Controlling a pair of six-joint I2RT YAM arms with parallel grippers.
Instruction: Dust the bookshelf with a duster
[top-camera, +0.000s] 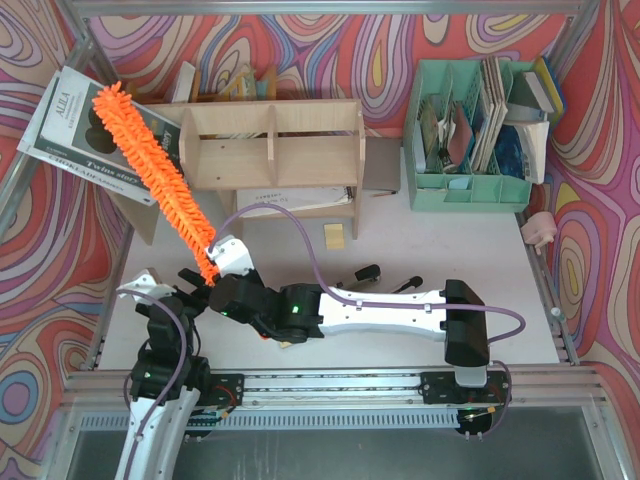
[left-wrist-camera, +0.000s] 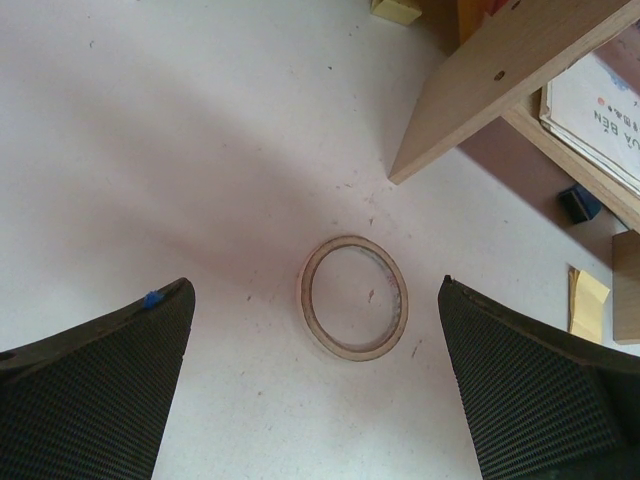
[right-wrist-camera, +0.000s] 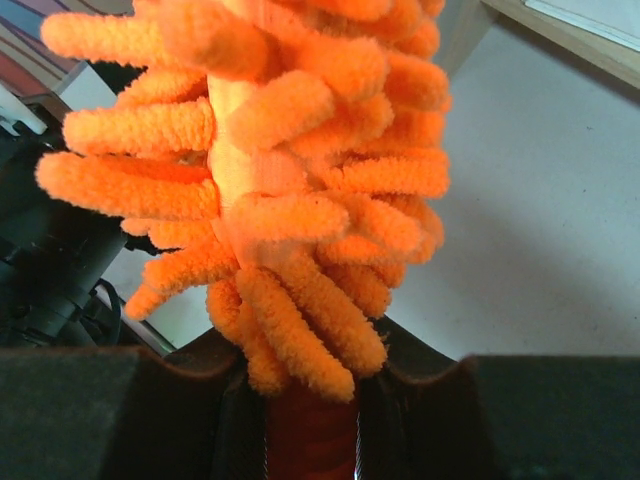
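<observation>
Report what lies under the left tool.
A flat tape ring lies on the white table below the open left tool, between its fingers and untouched. Bare table shows through its hole. The top view does not show the ring; the right arm hides that spot.

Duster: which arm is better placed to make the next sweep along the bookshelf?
Right. The right hand is shut on the duster, its brush slanting up beside the bookshelf. The left hand is open and empty, over a tape ring on the table.
</observation>
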